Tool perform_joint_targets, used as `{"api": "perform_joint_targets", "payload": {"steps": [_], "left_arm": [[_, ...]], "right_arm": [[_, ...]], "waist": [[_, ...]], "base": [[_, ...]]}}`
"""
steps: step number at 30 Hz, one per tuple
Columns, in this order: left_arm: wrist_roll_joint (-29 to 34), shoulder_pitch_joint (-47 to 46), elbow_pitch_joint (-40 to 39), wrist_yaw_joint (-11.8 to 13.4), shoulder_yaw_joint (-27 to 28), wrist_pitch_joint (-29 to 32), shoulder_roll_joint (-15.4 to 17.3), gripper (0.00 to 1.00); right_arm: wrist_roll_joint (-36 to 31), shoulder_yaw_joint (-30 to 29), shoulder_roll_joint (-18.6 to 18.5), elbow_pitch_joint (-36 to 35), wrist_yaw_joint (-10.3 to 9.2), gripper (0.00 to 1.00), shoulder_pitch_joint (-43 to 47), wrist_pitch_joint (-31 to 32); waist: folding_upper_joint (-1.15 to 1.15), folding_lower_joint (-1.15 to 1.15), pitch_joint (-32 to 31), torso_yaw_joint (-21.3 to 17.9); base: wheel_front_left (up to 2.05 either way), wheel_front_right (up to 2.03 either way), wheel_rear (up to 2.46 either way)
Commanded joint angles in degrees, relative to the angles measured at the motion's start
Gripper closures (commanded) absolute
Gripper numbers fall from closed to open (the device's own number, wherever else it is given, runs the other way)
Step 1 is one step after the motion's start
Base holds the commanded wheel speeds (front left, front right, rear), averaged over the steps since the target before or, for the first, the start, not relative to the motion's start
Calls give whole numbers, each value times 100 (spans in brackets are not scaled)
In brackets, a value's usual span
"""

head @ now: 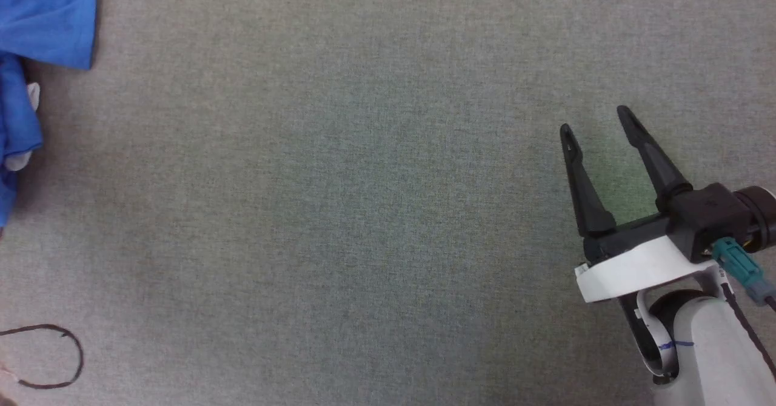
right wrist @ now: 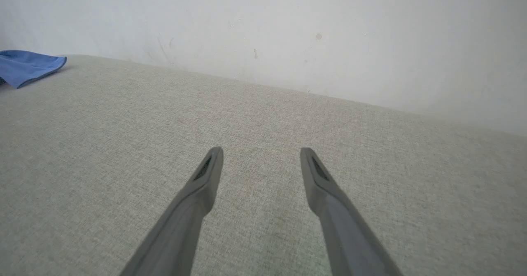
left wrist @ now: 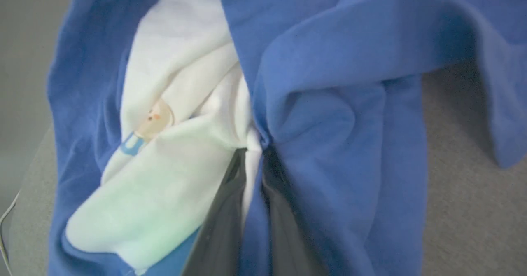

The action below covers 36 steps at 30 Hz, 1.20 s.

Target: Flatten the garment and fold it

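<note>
The garment [head: 36, 24], white with bright blue sleeves, lies bunched at the head view's far left edge, partly cut off. In the left wrist view the garment [left wrist: 337, 115] is crumpled close up, blue folds around white cloth with a tan patch [left wrist: 156, 119]. My left gripper [left wrist: 257, 144] is shut on a pinch of the garment where blue meets white, its dark fingers [left wrist: 224, 210] rising into the folds. My right gripper [head: 597, 124] stands open over bare table at the right, nothing between its fingers [right wrist: 206, 177]. A blue corner of the garment [right wrist: 26, 66] lies far left in the right wrist view.
A grey fabric-covered table [head: 364, 212] spreads across the head view. A thin dark cable loop [head: 57, 357] lies at the lower left. A pale wall [right wrist: 288, 29] stands behind the table's far edge in the right wrist view.
</note>
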Motion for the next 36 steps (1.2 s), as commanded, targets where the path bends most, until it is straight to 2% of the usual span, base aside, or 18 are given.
{"api": "perform_joint_targets", "payload": {"steps": [1, 3, 6, 11, 16, 21, 26, 30, 36], "left_arm": [[71, -28, 119, 47, -13, -78, 95, 100], [206, -129, 126, 14, -107, -510, 218, 100], [359, -354, 224, 95, -167, -1239, 350, 100], [735, -842, 273, -151, -557, -2783, 595, 100], [863, -1459, 346, -425, -858, -4233, 529, 100], [699, -1934, 375, -649, -1034, -4947, 35, 100], [589, -2009, 156, -810, -1351, -5158, -643, 100], [496, -1756, -168, -931, -1672, -5228, -1172, 100], [157, -862, -842, -1014, -2171, -5189, -2162, 100]], "right_arm": [[34, 15, 2, 11, -5, 0, -75, -39], [56, 11, 18, 93, -5, 0, -42, -72], [87, -12, 44, 210, -5, 0, 20, -118], [177, -86, 75, 353, -5, 0, 159, -175], [369, -211, 83, 459, -5, 0, 356, -239], [514, -366, 84, 474, -5, 0, 531, -241], [574, -544, 84, 444, -5, 0, 680, -201], [620, -626, 84, 399, -5, 0, 774, -160], [703, -853, 85, 346, -5, 0, 955, -141]], "waist": [[0, -1, -109, -10], [0, -1, -272, -10], [0, -1, -571, -12], [0, -1, -1064, -12], [0, -1, -1567, -63], [0, -1, -1895, -232], [0, -1, -2140, -509], [0, -1, -2252, -801], [0, -1, -2318, -1102]], "base": [[0, 0, 0], [0, 0, 0], [0, 0, 0], [0, 0, 0], [0, 0, 0], [0, 0, 0], [0, 0, 0], [0, 0, 0], [0, 0, 0]]}}
